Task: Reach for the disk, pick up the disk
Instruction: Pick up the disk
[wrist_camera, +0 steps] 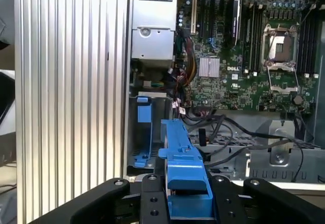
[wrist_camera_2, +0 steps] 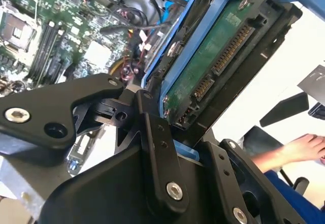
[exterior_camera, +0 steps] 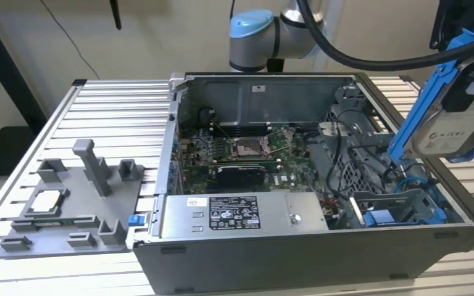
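The disk (exterior_camera: 453, 126) is not lying in the computer case (exterior_camera: 303, 185) now; it is hanging in the air above the case's side at the exterior view's right, and the pincer (wrist_camera: 189, 199) is closing on its blue frame (wrist_camera: 177, 148). The black fingers (wrist_camera_2: 157, 148) are pressing the frame from two sides, so the disk is sitting directly between them. Its long axis is standing steeply, only a little tilted, with the connector edge (wrist_camera_2: 218, 61) pointing sideways. Under it, the blue bay parts (exterior_camera: 385, 217) and loose cables (wrist_camera: 238, 132) are staying in the case, apart from the disk. The motherboard (exterior_camera: 237, 154) is lying deeper inside. A person's hand (wrist_camera_2: 299, 150) is resting beyond the bench (exterior_camera: 81, 123).
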`<state>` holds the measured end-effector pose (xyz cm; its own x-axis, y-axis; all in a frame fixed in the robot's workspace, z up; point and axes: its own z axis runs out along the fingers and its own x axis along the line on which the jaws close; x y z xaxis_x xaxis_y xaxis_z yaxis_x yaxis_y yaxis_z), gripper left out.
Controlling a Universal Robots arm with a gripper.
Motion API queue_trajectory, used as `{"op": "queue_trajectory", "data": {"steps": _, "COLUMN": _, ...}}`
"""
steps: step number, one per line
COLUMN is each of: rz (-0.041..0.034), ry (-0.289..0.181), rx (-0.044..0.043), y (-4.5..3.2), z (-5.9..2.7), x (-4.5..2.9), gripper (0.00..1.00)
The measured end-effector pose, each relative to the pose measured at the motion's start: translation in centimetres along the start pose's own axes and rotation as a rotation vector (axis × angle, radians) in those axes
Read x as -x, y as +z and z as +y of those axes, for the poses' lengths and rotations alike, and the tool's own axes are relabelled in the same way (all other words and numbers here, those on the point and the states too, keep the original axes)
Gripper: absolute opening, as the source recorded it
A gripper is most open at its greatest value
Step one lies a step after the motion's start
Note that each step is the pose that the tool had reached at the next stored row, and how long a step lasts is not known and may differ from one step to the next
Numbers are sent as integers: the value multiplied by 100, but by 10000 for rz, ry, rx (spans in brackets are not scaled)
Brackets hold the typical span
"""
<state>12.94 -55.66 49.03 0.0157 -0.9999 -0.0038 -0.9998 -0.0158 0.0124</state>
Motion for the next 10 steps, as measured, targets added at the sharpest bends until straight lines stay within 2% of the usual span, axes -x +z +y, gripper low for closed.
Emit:
{"op": "queue_trajectory", "data": {"steps": 4, "rz": 1, "ry": 0, "rx": 0, "y": 3, "z": 8, "x": -137, "gripper": 0}}
{"op": "queue_trajectory", "data": {"steps": 10, "rz": 5, "ry": 20, "rx": 0, "y": 36, "z": 106, "x": -202, "gripper": 0}}
